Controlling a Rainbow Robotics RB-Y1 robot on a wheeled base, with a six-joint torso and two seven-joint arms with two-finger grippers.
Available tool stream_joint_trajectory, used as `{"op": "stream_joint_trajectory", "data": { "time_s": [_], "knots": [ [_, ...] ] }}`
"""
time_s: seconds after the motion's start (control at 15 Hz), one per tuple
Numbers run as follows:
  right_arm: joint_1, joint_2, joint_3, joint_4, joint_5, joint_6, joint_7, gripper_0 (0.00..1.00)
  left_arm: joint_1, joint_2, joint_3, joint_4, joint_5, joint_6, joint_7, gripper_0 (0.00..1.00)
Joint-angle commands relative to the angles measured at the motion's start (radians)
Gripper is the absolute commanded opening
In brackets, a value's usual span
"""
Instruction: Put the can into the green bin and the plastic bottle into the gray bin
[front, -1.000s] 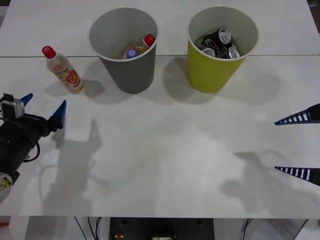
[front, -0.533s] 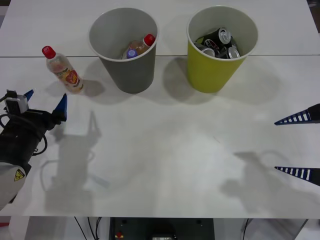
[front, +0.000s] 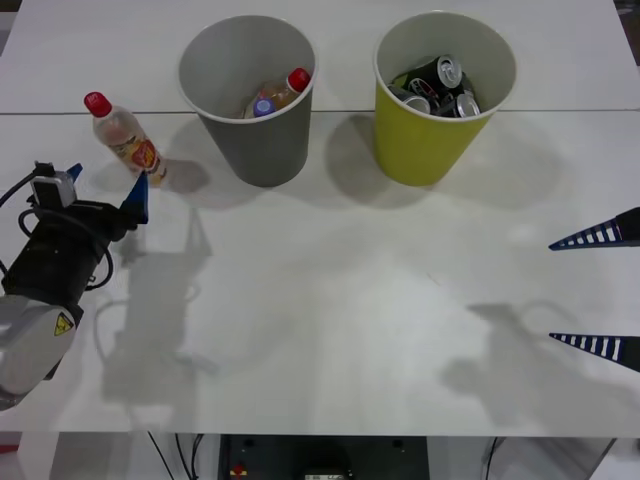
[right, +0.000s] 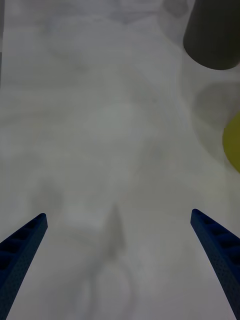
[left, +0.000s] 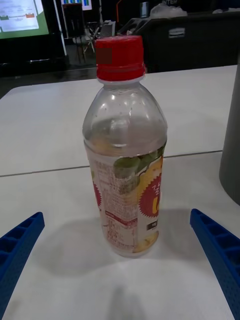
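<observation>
both blue fingers of the left gripper (front: 105, 188) are spread wide apart, holding nothing, with the plastic bottle (front: 127, 140) just ahead of the gap between them; from the left wrist view the bottle (left: 126, 150) stands upright on the white table (front: 350, 300), centred between the two tips and not touching either. it is a small clear bottle with a red screw cap, droplets on the inside of its upper wall, and a little pale orange liquid. its wrap label is red and yellow with green leaf shapes and a block of small print that is too fine to read. the bottle sits near the table's left side, left of the gray bin (front: 249, 95) and apart from it.

the gray bin, dark outside and lighter inside, holds two bottles leaning together: one with a red cap (front: 298, 79) and one with a purple cap (front: 264, 107). beside it to the right stands the green bin (front: 440, 90), yellow-green with a white inside, holding several dark cans (front: 440, 85) with silver tops; their markings cannot be read.

the right gripper (front: 597, 290) waits at the table's right edge, its ribbed fingers parked well apart over bare tabletop.
</observation>
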Motion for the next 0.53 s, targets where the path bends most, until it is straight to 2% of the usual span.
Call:
{"op": "stream_joint_trajectory", "data": {
  "time_s": [0.07,0.53],
  "knots": [
    [0.000,0.000,0.000,0.000,0.000,0.000,0.000,1.00,-0.070,-0.001,-0.041,0.067,0.012,-0.001,0.001,1.00],
    [0.000,0.000,0.000,0.000,0.000,0.000,0.000,1.00,-0.222,-0.009,-0.134,0.222,0.052,-0.001,0.003,1.00]
  ]
}}
